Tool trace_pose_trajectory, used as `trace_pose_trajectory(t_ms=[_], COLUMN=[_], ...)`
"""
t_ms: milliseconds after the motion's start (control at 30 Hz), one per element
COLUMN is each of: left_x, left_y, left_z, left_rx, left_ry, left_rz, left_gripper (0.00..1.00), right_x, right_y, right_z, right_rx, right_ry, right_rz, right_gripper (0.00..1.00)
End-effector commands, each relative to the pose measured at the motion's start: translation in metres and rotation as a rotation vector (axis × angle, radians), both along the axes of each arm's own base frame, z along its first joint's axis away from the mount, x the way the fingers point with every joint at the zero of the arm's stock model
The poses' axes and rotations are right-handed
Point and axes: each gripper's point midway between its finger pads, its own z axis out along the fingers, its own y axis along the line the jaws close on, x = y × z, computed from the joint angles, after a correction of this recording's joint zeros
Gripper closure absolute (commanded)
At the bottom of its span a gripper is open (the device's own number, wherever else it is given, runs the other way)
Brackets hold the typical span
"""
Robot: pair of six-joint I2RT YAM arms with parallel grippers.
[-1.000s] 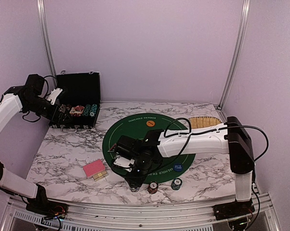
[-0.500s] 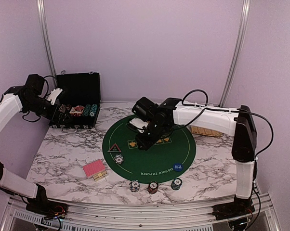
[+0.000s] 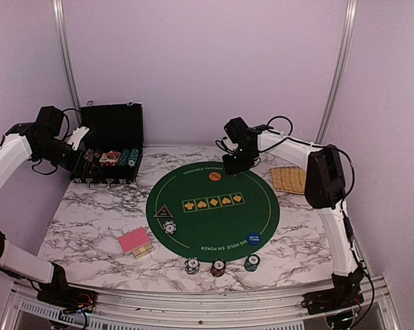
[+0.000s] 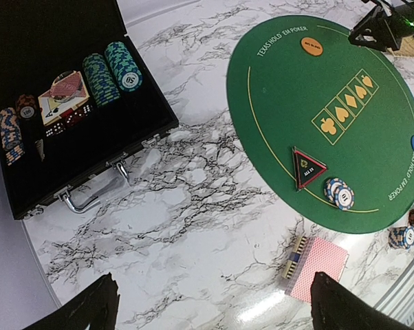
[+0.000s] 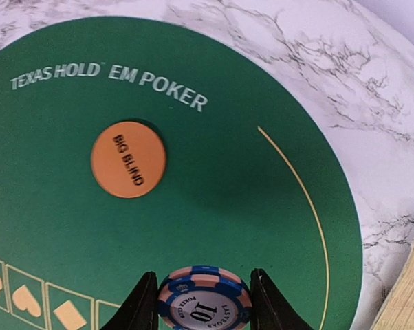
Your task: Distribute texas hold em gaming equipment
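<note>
You'll see a white marble table (image 3: 90, 220) veined in grey, closed in by pale lilac walls (image 3: 207, 69) with an aluminium post (image 3: 64, 55) in the far left corner and another (image 3: 338, 69) in the far right. At the table's far left a black hinged case (image 3: 114, 127) stands open, its lid upright and its metal handle (image 4: 80, 203) on the near edge. A round green mat (image 3: 207, 223) lies mid-table, lettered in white along its far rim, with a row of yellow suit boxes across the middle. Look right: a tan woven tray (image 3: 289, 180) lies flat just beside the mat, with a strip of marble between them.
</note>
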Motion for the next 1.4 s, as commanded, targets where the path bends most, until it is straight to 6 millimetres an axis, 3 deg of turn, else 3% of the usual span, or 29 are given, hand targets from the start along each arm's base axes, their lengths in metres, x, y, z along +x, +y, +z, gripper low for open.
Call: trace_pose_trajectory(t_ms=[0,167,467,633,700,767,900,1133,1267,1367], left_x=[-0.001,0.001,0.001,0.001,0.0,0.001,0.0,-0.003,-0.004,-0.005], left_y=[0.001,0.003,0.004,0.004,0.004,0.004,0.003,0.004,0.005,0.004], left_z=[0.006,0.006,0.001,0.001,0.001,0.002,0.003,0.004,0.004,0.005], left_rx=[0.009,0.017,0.026,0.028,0.027,0.027,0.022,0.025,0.027,0.026], left_ry=[0.001,0.004,0.015,0.013,0.015,0.012,0.008,0.004,0.005,0.002], left_rz=[-0.005,-0.002,-0.003,-0.004,-0.003,-0.003,-0.004,-0.001,0.002,0.001], left_gripper=[0.01,0.01,0.01,0.01,0.01,0.01,0.01,0.01,0.01,0.01], right_x=[0.024,0.027,0.03,0.029,0.029,0.03,0.033,0.028,-0.006,-0.057], right_y=[0.005,0.008,0.011,0.009,0.007,0.006,0.007,0.012,0.031,0.054], right_z=[0.0,-0.027,-0.048,-0.056,-0.055,-0.051,-0.032,0.024,0.056,0.06], right_rx=[0.056,0.059,0.06,0.044,0.032,0.029,0.037,0.067,0.045,0.017], right_ry=[-0.035,-0.002,0.017,0.028,0.023,0.015,-0.019,-0.088,-0.131,-0.113], right_rz=[-0.023,-0.014,-0.011,-0.013,-0.016,-0.013,-0.01,0.015,0.087,0.186], right_gripper=[0.92,0.92,0.9,0.75,0.62,0.51,0.37,0.32,0.28,0.24])
